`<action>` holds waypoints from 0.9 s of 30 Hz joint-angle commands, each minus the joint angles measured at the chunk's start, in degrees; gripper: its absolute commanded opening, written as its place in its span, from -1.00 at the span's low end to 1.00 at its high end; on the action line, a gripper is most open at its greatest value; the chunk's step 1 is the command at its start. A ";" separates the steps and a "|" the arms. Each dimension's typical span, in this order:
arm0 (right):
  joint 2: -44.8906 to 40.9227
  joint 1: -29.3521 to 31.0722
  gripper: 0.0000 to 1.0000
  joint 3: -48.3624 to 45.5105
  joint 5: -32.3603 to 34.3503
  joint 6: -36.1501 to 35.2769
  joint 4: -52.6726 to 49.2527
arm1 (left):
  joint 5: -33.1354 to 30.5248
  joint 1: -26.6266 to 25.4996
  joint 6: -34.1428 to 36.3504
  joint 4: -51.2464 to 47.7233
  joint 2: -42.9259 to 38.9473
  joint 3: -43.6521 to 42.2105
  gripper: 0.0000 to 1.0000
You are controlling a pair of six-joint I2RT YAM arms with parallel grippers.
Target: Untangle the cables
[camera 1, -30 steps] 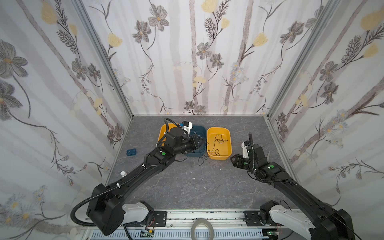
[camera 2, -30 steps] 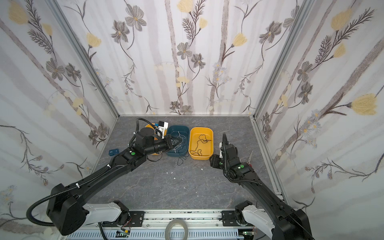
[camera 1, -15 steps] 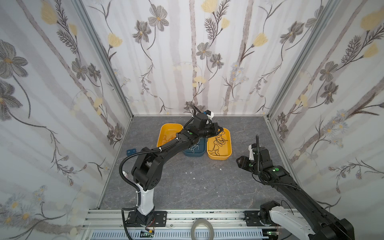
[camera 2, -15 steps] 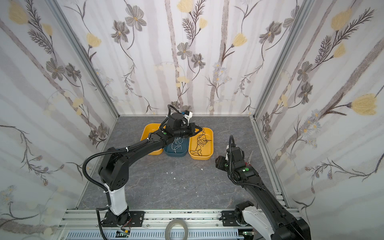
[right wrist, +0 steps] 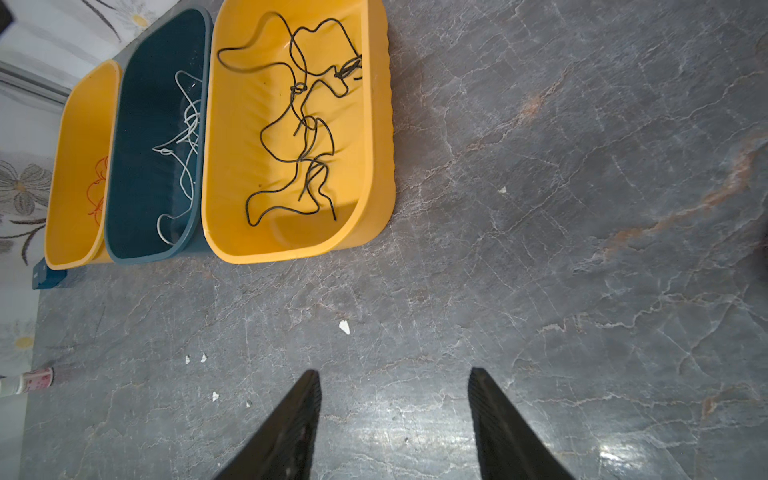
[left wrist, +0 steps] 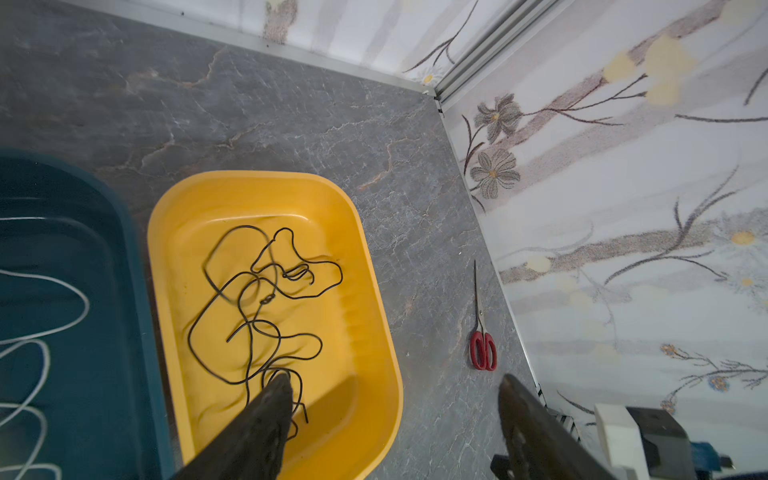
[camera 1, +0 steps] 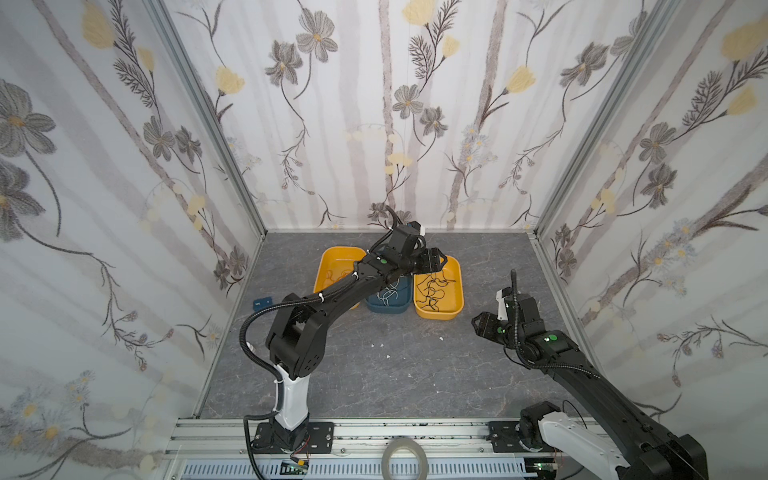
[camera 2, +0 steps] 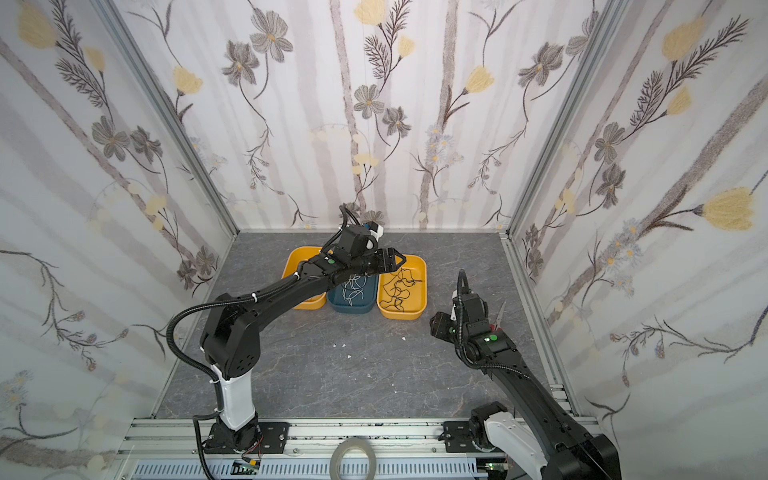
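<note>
Now, left gripper: jaws spread wide with nothing between them; it hangs over one end of a yellow oblong plastic tray. One finger overlaps a cable loop; contact cannot be told.
right gripper: jaws parted and empty, above bare table, well apart from the trays.
cables: three, one per tray. The black tangled cable lies in that yellow tray, the white cable in the dark blue tray, and the orange cable in the second yellow tray.
trays: three, side by side, with the blue one in the middle.
other items: one pair of red-handled scissors beside the wall; one small blue box; one grey tape roll at the front rail; a few white scraps.
surface: grey marbled tabletop.
room: floral-papered walls on three sides.
</note>
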 commanded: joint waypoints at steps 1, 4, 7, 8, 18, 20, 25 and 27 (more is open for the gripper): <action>0.75 -0.10 0.30 1.38 3.37 -2.46 1.76 | -3.53 0.07 7.38 -6.27 -2.86 0.02 0.69; 1.37 -0.41 0.35 2.22 4.33 -3.35 2.01 | -5.71 0.57 9.45 -9.31 -6.21 -1.48 0.70; 1.92 -0.70 0.39 2.97 5.50 -4.57 2.58 | -8.18 1.96 10.62 -9.70 -11.96 -6.63 0.71; 1.95 -0.92 0.43 3.30 6.69 -5.04 2.55 | -9.29 2.69 11.11 -9.94 -14.29 -8.90 0.71; 1.67 -3.00 0.98 1.63 26.09 -13.49 10.83 | -24.63 16.60 12.04 -7.87 -41.21 -38.78 0.83; 2.74 -3.68 0.98 1.23 28.73 -14.88 12.98 | -31.01 18.71 13.42 -5.92 -45.61 -44.00 0.89; 5.43 -4.49 0.99 -0.50 34.80 -18.85 17.59 | -40.95 23.19 21.51 -0.42 -50.34 -53.03 1.00; 5.94 -4.89 0.99 -2.57 36.88 -20.15 20.67 | -41.92 25.93 24.36 3.65 -50.11 -55.85 1.00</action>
